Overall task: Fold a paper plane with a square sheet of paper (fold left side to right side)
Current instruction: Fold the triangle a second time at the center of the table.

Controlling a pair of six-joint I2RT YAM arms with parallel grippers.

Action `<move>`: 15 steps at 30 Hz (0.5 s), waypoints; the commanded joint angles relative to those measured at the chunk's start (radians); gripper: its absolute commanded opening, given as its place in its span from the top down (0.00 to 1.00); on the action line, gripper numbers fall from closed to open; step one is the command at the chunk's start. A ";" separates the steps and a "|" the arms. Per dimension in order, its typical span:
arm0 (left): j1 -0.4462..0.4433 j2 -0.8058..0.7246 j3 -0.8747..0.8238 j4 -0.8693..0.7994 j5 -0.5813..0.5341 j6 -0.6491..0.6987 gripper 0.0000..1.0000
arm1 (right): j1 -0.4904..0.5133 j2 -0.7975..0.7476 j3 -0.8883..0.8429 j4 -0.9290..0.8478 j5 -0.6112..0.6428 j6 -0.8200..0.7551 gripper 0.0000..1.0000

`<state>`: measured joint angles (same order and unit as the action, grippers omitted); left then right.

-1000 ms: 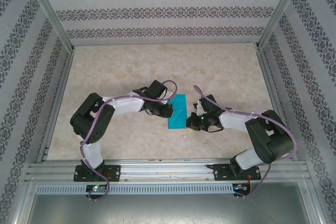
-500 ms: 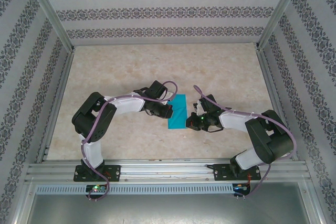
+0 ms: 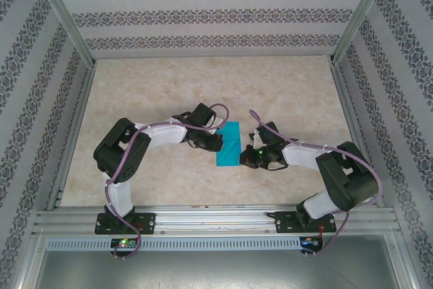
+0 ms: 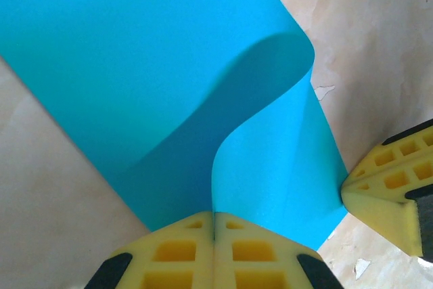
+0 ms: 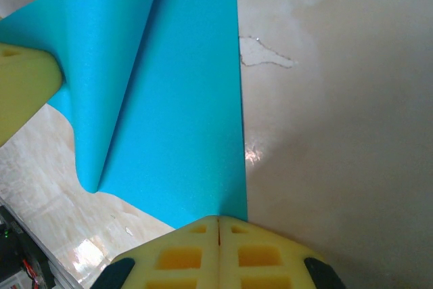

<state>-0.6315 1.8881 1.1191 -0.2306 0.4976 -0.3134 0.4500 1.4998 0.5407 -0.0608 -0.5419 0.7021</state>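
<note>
I see paper (image 3: 229, 143) mid-table, long axis near-to-far. My left gripper (image 4: 214, 216) clenched on its left flap, raised, curling; fold runs rightward. Right gripper (image 5: 218, 220) clenched at near-right corner, grasp unclear.

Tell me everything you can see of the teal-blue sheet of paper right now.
The square sheet of paper is thin, matte, plain teal-blue, lying on the table between the arms. Part lies flat; one side bows up in a soft, uncreased curl. The left gripper, shut, pinches that lifted edge. The right gripper, also shut, meets a flat corner; pinching or pressing, I cannot tell.
</note>
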 commanded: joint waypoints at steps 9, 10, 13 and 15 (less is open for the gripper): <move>0.014 0.026 0.031 0.004 0.004 0.032 0.97 | 0.012 0.030 -0.011 -0.099 0.072 -0.023 1.00; 0.015 0.027 0.029 0.003 0.004 0.033 0.97 | 0.012 0.030 -0.010 -0.100 0.072 -0.024 1.00; 0.015 0.033 0.030 0.002 0.003 0.033 0.97 | 0.012 0.032 -0.008 -0.100 0.072 -0.024 1.00; 0.014 0.039 0.030 0.002 0.003 0.034 0.97 | 0.012 0.033 -0.008 -0.102 0.071 -0.025 1.00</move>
<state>-0.6315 1.9118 1.1301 -0.2310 0.4973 -0.3058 0.4500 1.5002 0.5415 -0.0631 -0.5411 0.6998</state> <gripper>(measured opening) 0.046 0.043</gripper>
